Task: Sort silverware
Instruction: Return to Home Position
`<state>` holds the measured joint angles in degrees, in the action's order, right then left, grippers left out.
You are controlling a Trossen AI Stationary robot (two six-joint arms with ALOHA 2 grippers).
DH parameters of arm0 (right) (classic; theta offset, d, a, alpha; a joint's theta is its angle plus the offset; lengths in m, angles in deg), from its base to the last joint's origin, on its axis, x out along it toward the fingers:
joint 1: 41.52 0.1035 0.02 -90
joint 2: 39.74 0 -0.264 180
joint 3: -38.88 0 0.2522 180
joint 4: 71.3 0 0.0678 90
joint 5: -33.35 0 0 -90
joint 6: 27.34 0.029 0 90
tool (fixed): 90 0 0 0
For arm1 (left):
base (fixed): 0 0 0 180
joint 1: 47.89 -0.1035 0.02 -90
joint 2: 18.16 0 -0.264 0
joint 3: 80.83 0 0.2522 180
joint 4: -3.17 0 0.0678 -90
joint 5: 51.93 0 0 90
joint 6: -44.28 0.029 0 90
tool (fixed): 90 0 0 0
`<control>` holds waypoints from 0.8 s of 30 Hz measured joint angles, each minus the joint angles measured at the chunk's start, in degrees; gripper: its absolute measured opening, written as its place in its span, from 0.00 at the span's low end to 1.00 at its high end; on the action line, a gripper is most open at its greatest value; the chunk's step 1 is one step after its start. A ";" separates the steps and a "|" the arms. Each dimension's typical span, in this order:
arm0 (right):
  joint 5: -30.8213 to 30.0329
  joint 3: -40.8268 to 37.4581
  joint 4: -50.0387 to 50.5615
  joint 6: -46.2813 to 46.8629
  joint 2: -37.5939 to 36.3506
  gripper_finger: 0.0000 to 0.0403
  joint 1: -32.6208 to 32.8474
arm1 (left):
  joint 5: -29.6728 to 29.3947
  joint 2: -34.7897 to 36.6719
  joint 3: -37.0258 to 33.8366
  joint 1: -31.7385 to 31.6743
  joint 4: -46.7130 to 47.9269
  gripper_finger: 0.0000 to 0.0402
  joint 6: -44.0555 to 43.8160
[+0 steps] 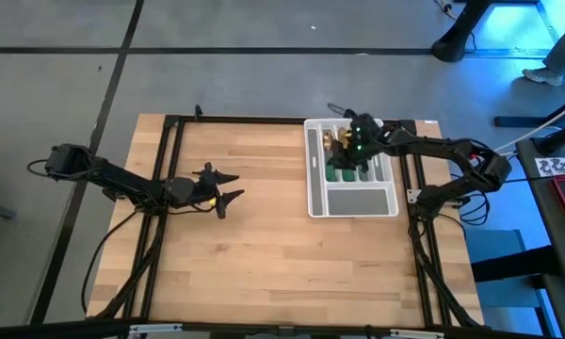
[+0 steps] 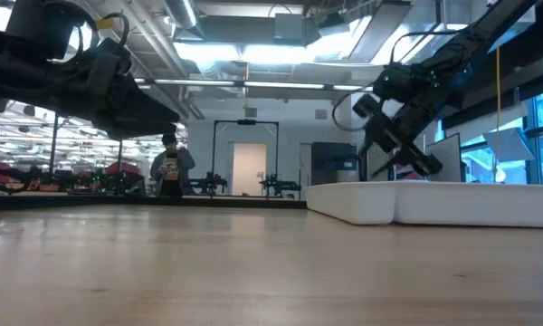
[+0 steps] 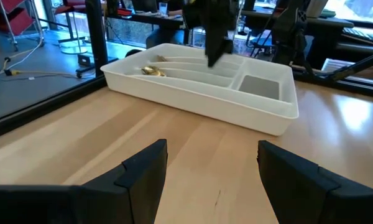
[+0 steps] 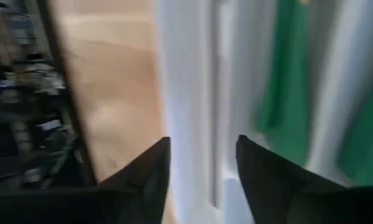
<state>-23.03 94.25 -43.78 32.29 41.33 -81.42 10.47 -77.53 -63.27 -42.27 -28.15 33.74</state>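
Right claw over tray, silverware in its slots; left claw mid-table. Low: right claw just above rim. Left wrist: fingers apart, empty. Right wrist: apart, empty. Risk: crooked retreat could clip rim, shove tray.

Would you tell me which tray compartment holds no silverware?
The wide compartment running across one end of the tray; its grey floor is bare, while the green-handled silverware lies in the long slots.
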 joint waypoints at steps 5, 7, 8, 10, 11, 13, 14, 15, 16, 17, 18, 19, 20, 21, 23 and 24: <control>1.00 5.80 1.27 -5.79 -5.42 0.54 -0.31 | 0.00 -0.02 0.00 0.01 -0.40 0.59 -1.07; 0.22 8.71 3.28 -11.47 -8.91 0.55 0.36 | 0.49 -0.02 0.00 0.00 -0.89 0.59 -1.07; -1.50 9.74 4.23 -14.58 -11.11 0.55 1.58 | 1.19 -0.02 0.00 0.00 -1.22 0.59 -1.07; -7.21 10.37 6.00 -21.39 -16.30 0.55 5.44 | 2.96 -0.02 0.00 0.00 -3.00 0.59 -1.20; -9.79 10.28 7.50 -24.47 -18.89 0.55 7.66 | 4.08 -0.02 0.00 -0.05 -4.43 0.59 -1.32; -14.88 9.70 11.58 -30.58 -24.39 0.55 12.66 | 5.43 -0.02 0.01 -0.05 -7.18 0.59 -1.33; -17.78 9.32 13.36 -32.32 -27.09 0.55 15.51 | 5.58 -0.02 0.01 -0.04 -8.37 0.59 -1.14; -21.09 8.92 15.17 -32.87 -29.82 0.55 18.23 | 5.60 -0.02 0.00 -0.06 -9.51 0.59 -0.87; -24.96 8.45 17.05 -32.58 -32.31 0.55 21.09 | 5.57 -0.01 0.00 -0.15 -10.44 0.59 -0.48; -28.70 7.86 18.85 -30.99 -34.77 0.55 23.81 | 5.57 0.00 0.00 -0.36 -11.21 0.59 0.10; -32.13 7.07 19.88 -28.59 -36.95 0.55 26.46 | 5.60 0.00 0.00 -0.68 -11.71 0.59 0.21; -34.20 6.25 19.93 -25.79 -38.85 0.55 28.99 | 5.58 0.03 0.00 -1.06 -12.09 0.59 0.22; -35.25 5.39 19.73 -23.83 -40.55 0.55 31.48 | 5.57 0.11 0.00 -1.38 -12.28 0.59 0.22; -36.37 4.25 19.27 -23.50 -41.90 0.55 33.88 | 5.55 0.11 0.00 -1.69 -12.51 0.59 0.22; -39.77 0.67 17.48 -25.44 -44.33 0.55 39.03 | 5.55 0.11 0.00 -2.05 -12.65 0.59 -0.29; -40.94 -1.88 16.06 -25.93 -45.84 0.55 42.02 | 5.55 0.11 0.00 -2.05 -12.67 0.59 -1.01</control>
<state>-63.96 92.37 -27.71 6.36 -4.51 -39.41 16.03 -77.42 -63.27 -44.32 -40.82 32.73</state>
